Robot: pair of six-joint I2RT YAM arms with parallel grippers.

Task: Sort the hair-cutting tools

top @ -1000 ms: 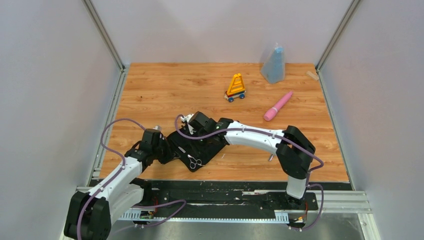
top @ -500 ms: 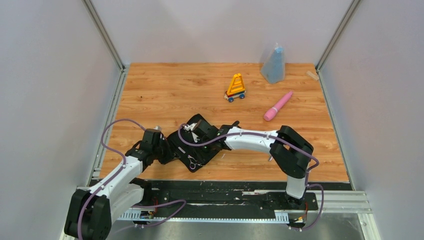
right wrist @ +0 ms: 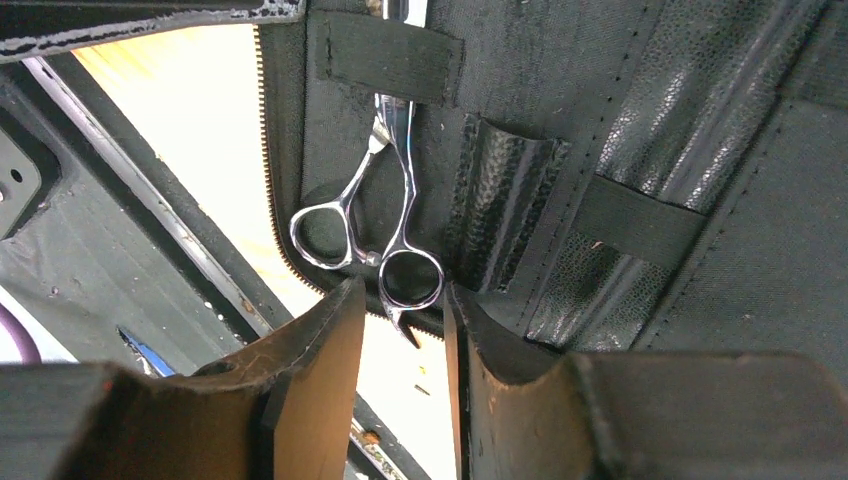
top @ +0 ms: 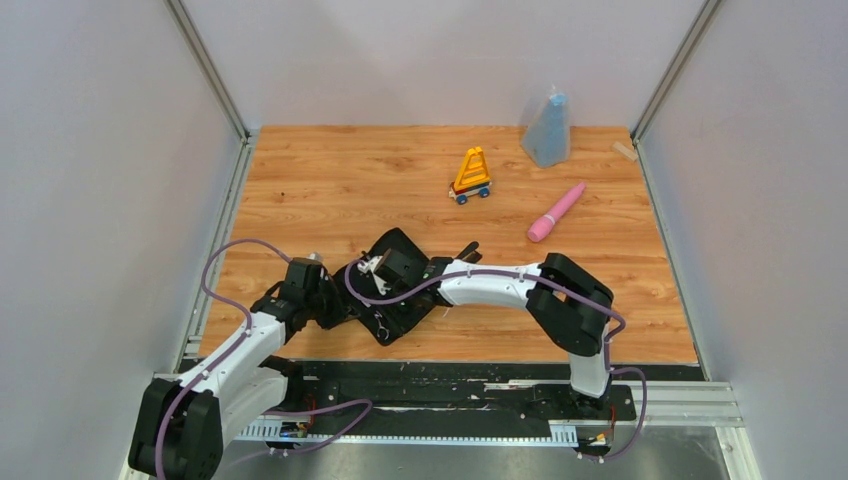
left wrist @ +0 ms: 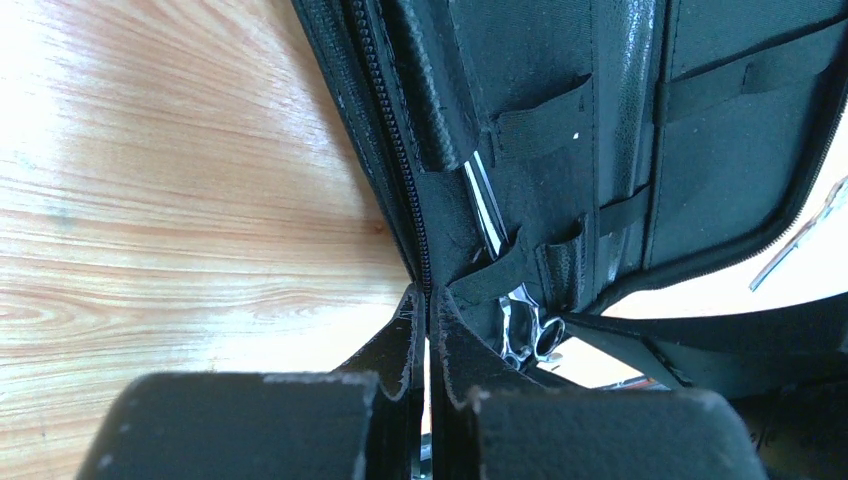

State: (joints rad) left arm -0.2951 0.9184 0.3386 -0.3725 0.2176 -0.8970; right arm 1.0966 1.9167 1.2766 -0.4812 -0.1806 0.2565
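ROBOTICS LAB TEST CELL: Grey partition walls [top: 90,200] on aluminium posts [top: 207,72] enclose a wood-grain table [top: 320,180] with two robot arms [top: 495,285] bolted to a rail [top: 450,400].

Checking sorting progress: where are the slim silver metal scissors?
Right wrist view, left of centre: the slim silver metal scissors sit under an elastic strap inside the open black zippered case, loops at its zipper edge, directly ahead of the right gripper.

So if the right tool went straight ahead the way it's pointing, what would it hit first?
Most likely the silver scissors: one finger ring lies right ahead of the right tool, between its open jaws, in the black case. How high the tool sits above it is unclear.
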